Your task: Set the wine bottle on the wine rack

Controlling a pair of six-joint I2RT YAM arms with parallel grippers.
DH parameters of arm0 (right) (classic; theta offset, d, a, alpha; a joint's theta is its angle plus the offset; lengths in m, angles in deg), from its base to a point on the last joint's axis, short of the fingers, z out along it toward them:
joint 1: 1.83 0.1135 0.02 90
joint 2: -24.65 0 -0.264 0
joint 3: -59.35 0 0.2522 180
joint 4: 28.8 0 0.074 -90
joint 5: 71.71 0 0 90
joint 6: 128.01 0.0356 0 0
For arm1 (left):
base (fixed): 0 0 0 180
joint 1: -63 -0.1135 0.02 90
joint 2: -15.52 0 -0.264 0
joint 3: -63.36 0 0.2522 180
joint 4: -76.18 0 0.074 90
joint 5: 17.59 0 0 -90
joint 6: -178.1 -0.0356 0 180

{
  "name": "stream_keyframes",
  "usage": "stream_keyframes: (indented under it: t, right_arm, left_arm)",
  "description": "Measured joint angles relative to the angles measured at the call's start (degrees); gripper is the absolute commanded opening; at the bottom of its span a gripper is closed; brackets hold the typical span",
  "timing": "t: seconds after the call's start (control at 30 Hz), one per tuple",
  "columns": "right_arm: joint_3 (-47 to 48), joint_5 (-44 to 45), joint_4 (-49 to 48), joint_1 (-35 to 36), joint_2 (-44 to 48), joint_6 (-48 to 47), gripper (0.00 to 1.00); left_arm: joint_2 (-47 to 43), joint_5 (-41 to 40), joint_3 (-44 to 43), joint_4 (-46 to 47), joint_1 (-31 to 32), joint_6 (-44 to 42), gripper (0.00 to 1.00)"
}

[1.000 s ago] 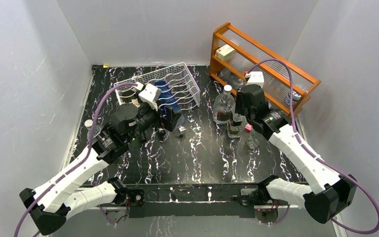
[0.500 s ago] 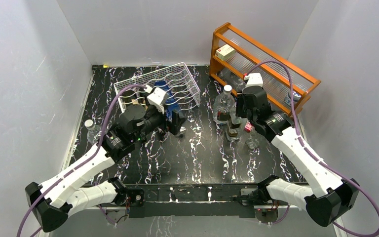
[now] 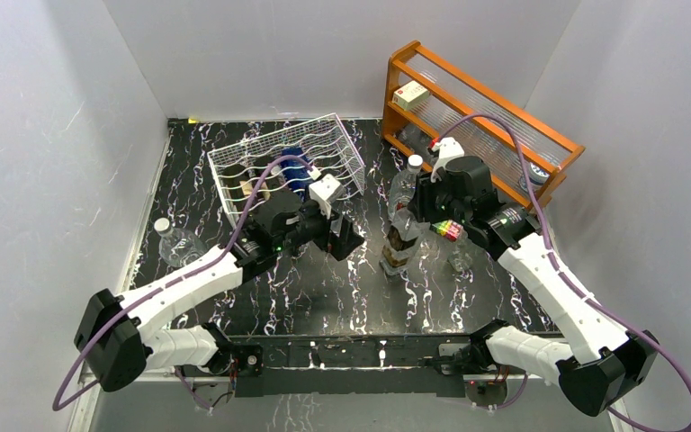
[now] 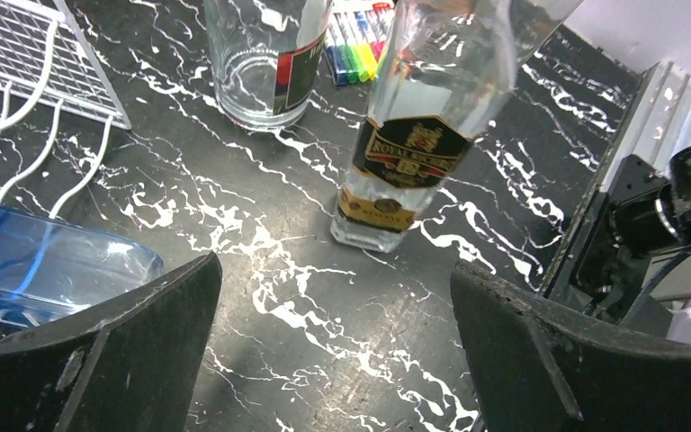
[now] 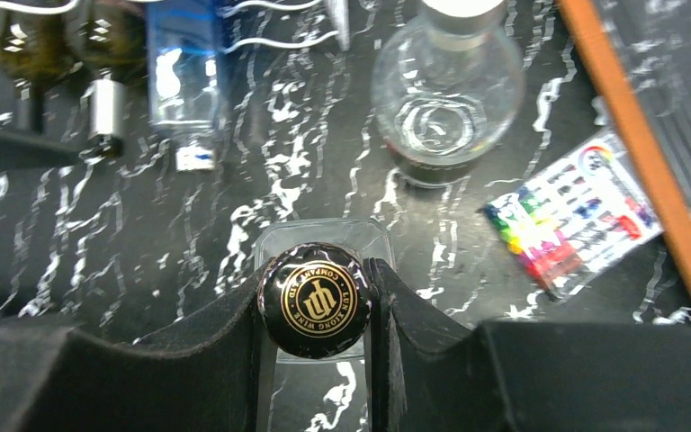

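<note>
The wine bottle (image 3: 399, 243) is clear and square with a black and gold label, leaning near the table's middle. My right gripper (image 3: 421, 202) is shut on its black cap (image 5: 315, 301), fingers pressed on both sides. My left gripper (image 3: 347, 239) is open and empty just left of the bottle, which shows ahead between its fingers in the left wrist view (image 4: 405, 153). The white wire wine rack (image 3: 283, 162) stands at the back left and holds a blue bottle (image 3: 297, 166) and dark bottles (image 5: 54, 54). I cannot tell whether the held bottle's base touches the table.
A round clear bottle (image 3: 407, 184) stands behind the held one. A pack of coloured markers (image 3: 448, 229) lies to its right. An orange wooden shelf (image 3: 477, 117) stands at the back right. A small clear bottle (image 3: 169, 238) stands at the left edge.
My left arm has swung right from the rack toward the bottle, gripper open. My right gripper has carried the bottle left and forward, and it now leans.
</note>
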Motion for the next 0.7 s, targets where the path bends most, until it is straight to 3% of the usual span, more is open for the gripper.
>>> stream_keyframes:
  t: [0.3,0.57,0.7]
  right_arm:
    - [-0.24,-10.56,-1.57,0.02,0.00,4.70,0.00]
    - [-3.96,-17.03,-11.63,0.04,0.07,16.52,0.00]
    - [-4.31,-18.14,-14.78,0.04,0.31,20.61,0.00]
  left_arm:
    - [1.44,1.62,7.69,5.27,0.00,-3.43,0.94]
    - [1.57,8.31,13.90,15.63,0.00,-4.94,0.94]
    - [2.89,8.44,13.90,17.14,0.00,-6.29,0.88]
